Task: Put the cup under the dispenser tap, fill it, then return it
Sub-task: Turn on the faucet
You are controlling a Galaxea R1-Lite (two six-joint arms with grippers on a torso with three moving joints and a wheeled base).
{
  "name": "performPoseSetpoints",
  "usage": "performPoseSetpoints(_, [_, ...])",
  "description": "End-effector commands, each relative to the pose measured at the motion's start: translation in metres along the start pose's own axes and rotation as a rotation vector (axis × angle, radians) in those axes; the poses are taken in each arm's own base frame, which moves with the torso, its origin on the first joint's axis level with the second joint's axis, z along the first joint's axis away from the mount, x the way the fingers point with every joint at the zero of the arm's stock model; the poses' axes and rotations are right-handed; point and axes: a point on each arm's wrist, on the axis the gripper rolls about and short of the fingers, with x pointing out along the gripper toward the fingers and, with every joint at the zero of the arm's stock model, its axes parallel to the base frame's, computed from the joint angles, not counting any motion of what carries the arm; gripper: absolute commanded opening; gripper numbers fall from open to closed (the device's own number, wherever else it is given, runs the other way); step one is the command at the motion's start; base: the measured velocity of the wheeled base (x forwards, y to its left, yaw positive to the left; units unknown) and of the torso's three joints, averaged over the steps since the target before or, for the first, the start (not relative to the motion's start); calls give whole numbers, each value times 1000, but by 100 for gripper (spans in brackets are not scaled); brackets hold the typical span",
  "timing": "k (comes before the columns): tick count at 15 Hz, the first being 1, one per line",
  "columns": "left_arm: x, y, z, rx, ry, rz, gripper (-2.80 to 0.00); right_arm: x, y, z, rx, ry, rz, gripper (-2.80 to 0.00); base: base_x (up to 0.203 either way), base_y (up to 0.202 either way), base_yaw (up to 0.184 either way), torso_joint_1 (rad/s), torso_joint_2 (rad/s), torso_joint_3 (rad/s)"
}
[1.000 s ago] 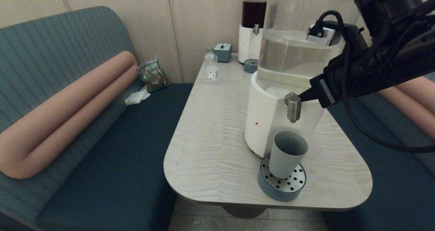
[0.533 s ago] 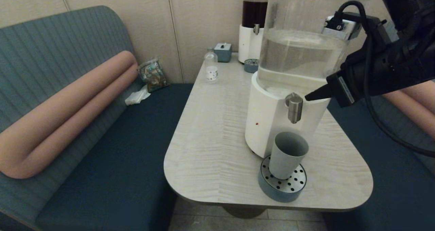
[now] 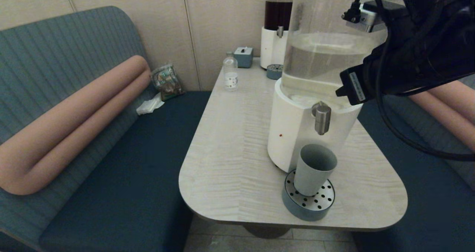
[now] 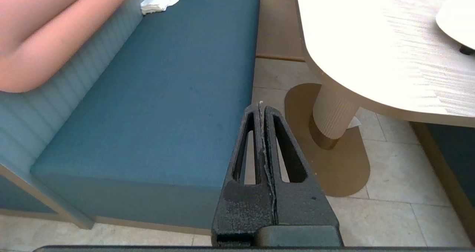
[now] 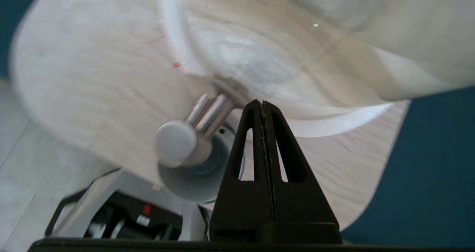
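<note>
The grey-green cup [image 3: 314,169] stands upright on a round perforated drip tray [image 3: 308,203], right below the brushed-steel dispenser tap [image 3: 322,118] of the large dispenser with white base [image 3: 289,133]. My right gripper [image 3: 338,93] hovers shut and empty just right of and above the tap, close to the clear tank, not touching the tap. In the right wrist view its shut tips [image 5: 262,102] sit beside the tap [image 5: 193,133], with the cup [image 5: 196,177] underneath. My left gripper [image 4: 261,105] is held shut and empty above table height, beside the bench seat.
A dark-liquid dispenser [image 3: 276,33] with its own small tray [image 3: 274,71], a clear bottle [image 3: 230,74] and a tissue box [image 3: 243,56] stand at the table's far end. Bare tabletop [image 3: 230,151] lies left of the dispenser. Blue benches [image 3: 130,163] flank the table.
My right gripper has drawn back from the tap, first to the right, then upward beside the tank. The cup has stayed on the tray.
</note>
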Motion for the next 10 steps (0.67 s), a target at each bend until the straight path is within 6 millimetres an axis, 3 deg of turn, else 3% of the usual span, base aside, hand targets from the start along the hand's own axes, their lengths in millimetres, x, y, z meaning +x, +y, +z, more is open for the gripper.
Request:
performPoseSetpoints(1, [0,0,0,-1,1,1,-280,8,5,-2,-7,28,-13,-280,0,0,0,0,0,0])
performPoseSetpoints(10, [0,0,0,-1,2,0,-280,15,11,-3,3,47,65,-280,0,0,0,0,0,0])
